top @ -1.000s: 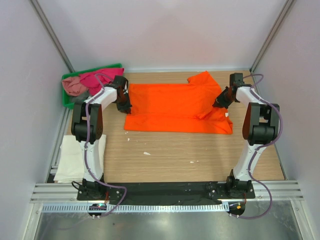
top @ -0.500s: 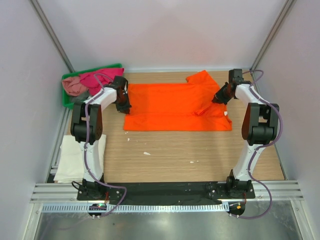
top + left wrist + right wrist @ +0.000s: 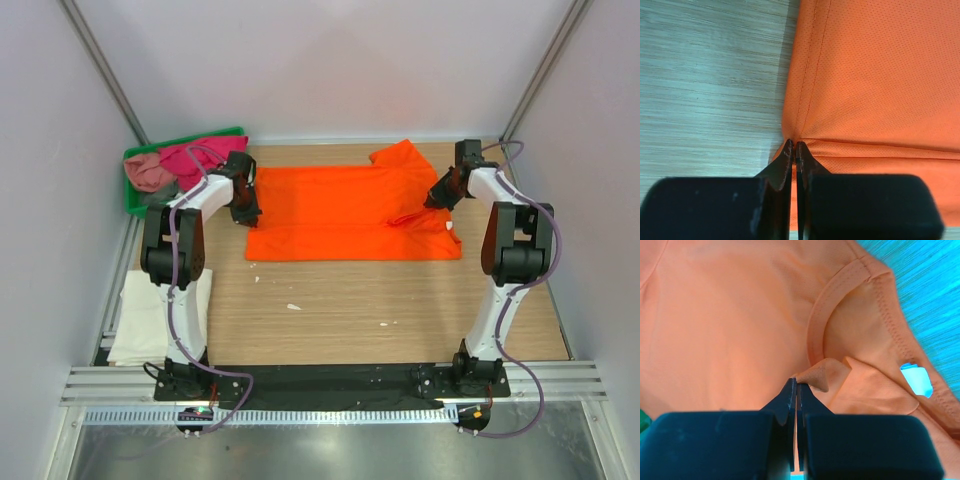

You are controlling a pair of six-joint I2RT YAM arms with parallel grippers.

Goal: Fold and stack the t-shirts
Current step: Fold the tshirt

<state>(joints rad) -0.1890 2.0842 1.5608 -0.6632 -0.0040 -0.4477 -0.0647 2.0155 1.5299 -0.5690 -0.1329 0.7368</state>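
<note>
Two claws pinch a bright orange t-shirt (image 3: 350,212) that lies partly folded across the far half of the wooden table (image 3: 380,300). The left claw (image 3: 247,212) is fully closed on the shirt's left edge, where a fold meets the hem. The right claw (image 3: 437,198) is fully closed on a small peak of cloth just beside the collar (image 3: 840,290), near a white label (image 3: 916,380). A magenta t-shirt (image 3: 195,160) and a dusty pink t-shirt (image 3: 150,172) sit crumpled in a green tray (image 3: 190,135) at the far left. A white t-shirt (image 3: 150,315) lies folded at the near left, beside the left arm.
</note>
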